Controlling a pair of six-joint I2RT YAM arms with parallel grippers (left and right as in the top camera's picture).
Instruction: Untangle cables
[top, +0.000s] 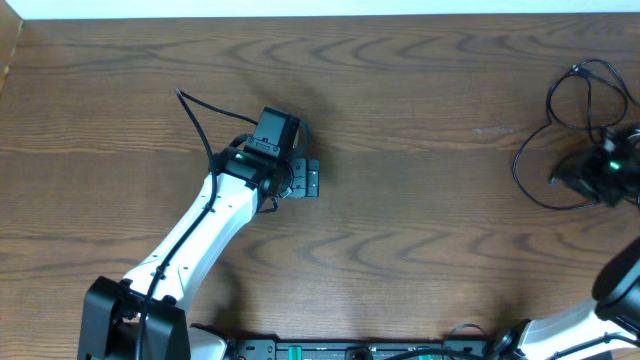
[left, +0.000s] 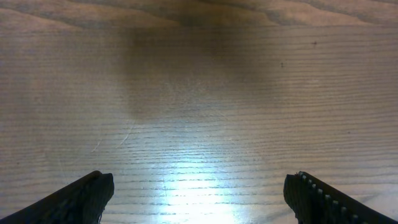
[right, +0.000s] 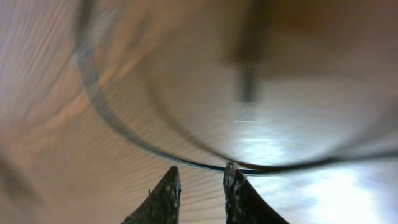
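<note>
The black cable (top: 522, 160) lies in loose loops at the table's far right edge. My right gripper (top: 588, 180) sits low among these loops. In the right wrist view its fingers (right: 200, 171) stand a narrow gap apart with nothing between them, and the black cable (right: 155, 151) runs across just beyond the tips. A blurred greyish cord (right: 86, 68) arcs at the upper left there; I cannot tell if it is the white cable. My left gripper (top: 310, 180) is wide open (left: 199, 190) over bare wood at mid-table, far from the cables.
The wooden table (top: 420, 120) ends at a white strip along the back. The left arm (top: 190, 240) reaches in from the front left. The right arm's base (top: 620, 290) stands at the front right corner.
</note>
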